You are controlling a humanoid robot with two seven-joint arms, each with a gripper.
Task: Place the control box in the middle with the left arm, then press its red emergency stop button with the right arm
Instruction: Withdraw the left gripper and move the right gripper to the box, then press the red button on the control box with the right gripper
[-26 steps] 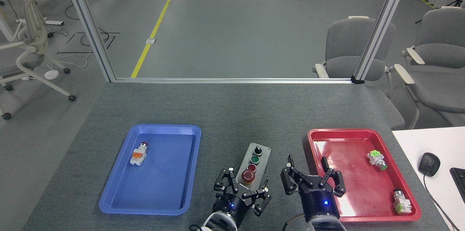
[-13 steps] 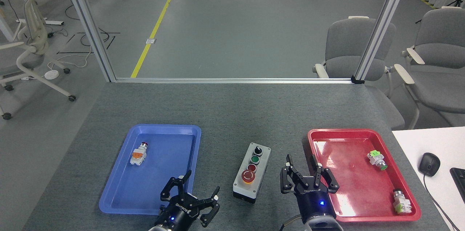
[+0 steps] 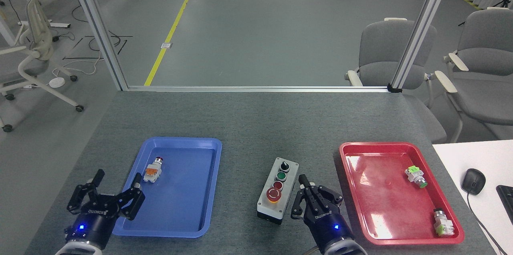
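A dark-grey speckled tabletop [image 3: 248, 126] fills the lower half of the head view, with a grey floor marked by yellow lines and several grey office chairs beyond its far edge. The control box [image 3: 278, 190] stands on the bare tabletop between a blue tray [image 3: 176, 191] and a red tray [image 3: 396, 195], touching neither tray. Its big red emergency stop button [image 3: 273, 194] sits at the near end of the row, below a small red button, a green button and a black knob. The right gripper [image 3: 312, 191] is just beside the box on its right, level with the big button, fingers drawn close together and grasping nothing; they are beside the button, not on it. The left gripper [image 3: 114, 187] is well apart from the box, at the blue tray's near left corner, fingers spread wide and empty. A small push-button part [image 3: 152, 171] lies in the blue tray just beyond those fingers. Two more parts [image 3: 416, 177] lie in the red tray, far right of the right fingers.
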